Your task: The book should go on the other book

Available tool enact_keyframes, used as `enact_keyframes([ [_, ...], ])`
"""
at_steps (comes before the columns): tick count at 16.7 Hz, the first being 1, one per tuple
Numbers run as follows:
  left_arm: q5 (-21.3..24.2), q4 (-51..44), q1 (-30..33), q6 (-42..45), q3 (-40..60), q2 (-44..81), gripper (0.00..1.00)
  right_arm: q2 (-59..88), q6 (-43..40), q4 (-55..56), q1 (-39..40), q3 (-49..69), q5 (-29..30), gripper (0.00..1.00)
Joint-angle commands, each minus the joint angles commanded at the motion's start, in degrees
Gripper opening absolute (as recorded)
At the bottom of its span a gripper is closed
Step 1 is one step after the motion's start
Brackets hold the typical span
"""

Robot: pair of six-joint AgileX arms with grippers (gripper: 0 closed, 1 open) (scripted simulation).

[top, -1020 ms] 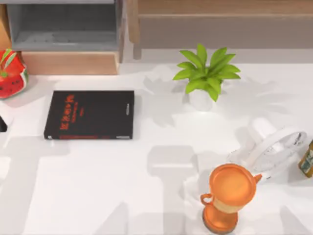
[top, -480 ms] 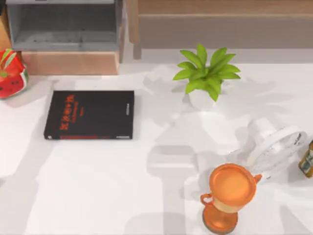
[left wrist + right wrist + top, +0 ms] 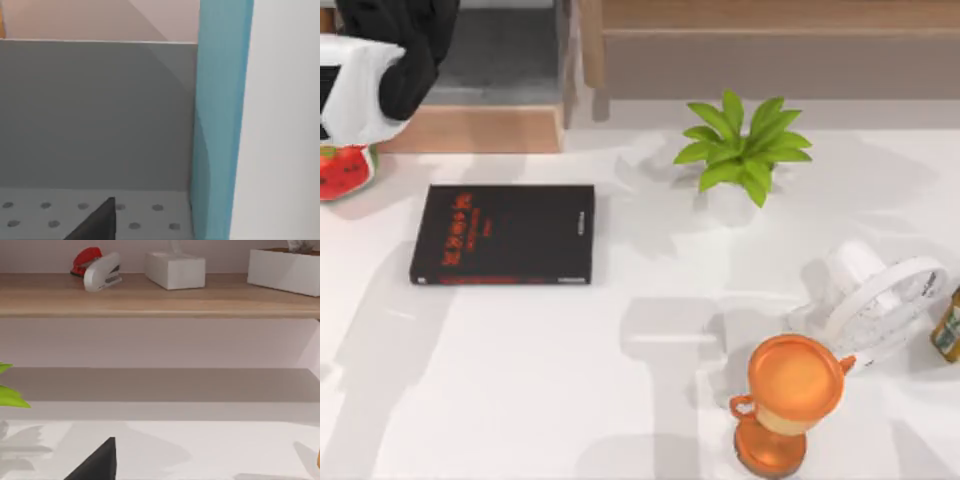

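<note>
Book (image 3: 220, 120) looks plain light blue (upright edge) by left pincer, whose grip I cannot tell.

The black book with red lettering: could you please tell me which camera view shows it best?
The top view: the black book lies flat on the white table, its whole cover visible. The left wrist view instead faces the light blue book and a grey compartment; the right wrist view faces a wooden shelf.
</note>
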State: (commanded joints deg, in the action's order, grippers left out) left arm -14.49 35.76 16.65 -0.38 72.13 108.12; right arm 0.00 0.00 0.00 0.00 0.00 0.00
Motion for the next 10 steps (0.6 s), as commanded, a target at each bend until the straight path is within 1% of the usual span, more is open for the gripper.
enact_keyframes([
  [2, -0.32, 0.82, 0.39, 0.00, 1.64, 2.29, 1.00, 0.00, 0.00, 0.00, 0.00, 0.00, 0.00, 1.00],
  [6, -0.36, 0.91, 0.43, 0.00, 1.82, 2.54, 1.00, 0.00, 0.00, 0.00, 0.00, 0.00, 0.00, 1.00],
  [10, -0.02, -1.07, -0.09, 0.04, 2.91, 1.81, 1.00, 0.00, 0.00, 0.00, 0.00, 0.00, 0.00, 1.00],
])
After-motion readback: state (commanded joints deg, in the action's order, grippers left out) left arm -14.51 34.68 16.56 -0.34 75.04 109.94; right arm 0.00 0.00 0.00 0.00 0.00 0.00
